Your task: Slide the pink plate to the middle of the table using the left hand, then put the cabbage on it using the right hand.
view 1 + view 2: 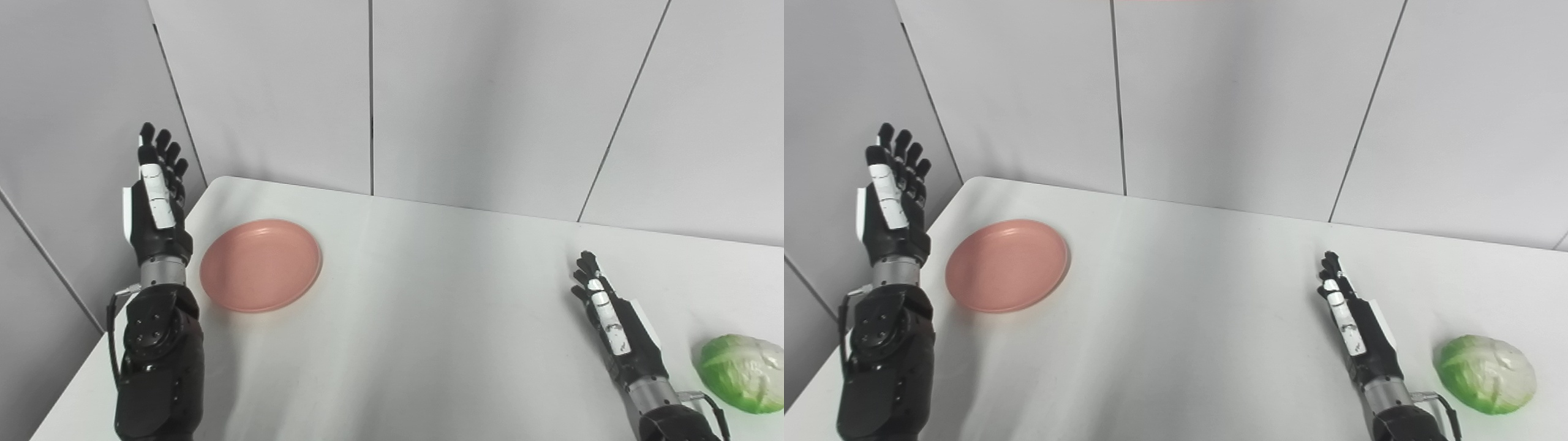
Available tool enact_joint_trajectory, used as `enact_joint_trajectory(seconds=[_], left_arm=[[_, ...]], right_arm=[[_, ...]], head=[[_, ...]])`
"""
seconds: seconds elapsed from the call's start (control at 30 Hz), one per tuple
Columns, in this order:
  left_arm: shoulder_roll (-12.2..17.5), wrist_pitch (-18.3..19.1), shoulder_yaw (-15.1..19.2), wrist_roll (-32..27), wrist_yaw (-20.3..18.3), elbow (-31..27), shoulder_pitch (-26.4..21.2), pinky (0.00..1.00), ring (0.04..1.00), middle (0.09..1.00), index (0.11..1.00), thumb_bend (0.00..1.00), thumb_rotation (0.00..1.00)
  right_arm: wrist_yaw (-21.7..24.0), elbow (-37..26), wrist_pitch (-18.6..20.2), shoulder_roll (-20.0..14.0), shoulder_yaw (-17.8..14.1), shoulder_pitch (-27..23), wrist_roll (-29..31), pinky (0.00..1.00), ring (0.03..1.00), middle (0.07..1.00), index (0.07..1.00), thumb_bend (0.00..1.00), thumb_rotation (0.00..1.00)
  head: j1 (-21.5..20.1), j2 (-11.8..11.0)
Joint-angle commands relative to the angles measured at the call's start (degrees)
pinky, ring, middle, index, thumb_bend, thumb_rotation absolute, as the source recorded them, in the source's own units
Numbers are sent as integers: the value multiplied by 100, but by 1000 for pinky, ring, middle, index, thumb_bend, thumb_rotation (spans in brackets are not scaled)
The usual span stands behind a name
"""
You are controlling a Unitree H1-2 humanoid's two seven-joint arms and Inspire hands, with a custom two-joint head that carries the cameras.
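Plate (260,265): pink, empty, left side of table (429,318), not yet slid to middle.
Left hand (156,202): raised beside plate, fingers spread, empty; poised for push.
Right hand (612,321): low, fingers extended, empty, waiting.
Cabbage (742,372): near right edge, beside right hand, within reach.

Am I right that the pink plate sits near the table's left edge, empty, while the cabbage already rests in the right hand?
Not quite: the cabbage lies on the table beside the right hand, untouched, as the right eye view shows. The pink plate is indeed empty near the left edge.
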Motion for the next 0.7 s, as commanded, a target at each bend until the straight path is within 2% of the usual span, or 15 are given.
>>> enact_joint_trajectory(seconds=[0.0,0.3,0.67], left_arm=[[149,-285,38,-15,96,-39,-256,962,970,976,990,877,1000],[180,-198,147,-161,217,332,-308,973,979,978,998,860,1000],[324,-258,196,-312,174,1042,-364,976,984,984,994,855,1000]], right_arm=[[3,-127,248,-81,-23,20,-47,1000,1000,1000,1000,515,1000],[3,-187,326,-81,-28,20,-65,1000,1000,1000,1000,490,1000],[68,-66,243,-68,-32,-15,12,1000,1000,1000,1000,490,1000]], head=[[-5,17],[25,29],[15,41]])
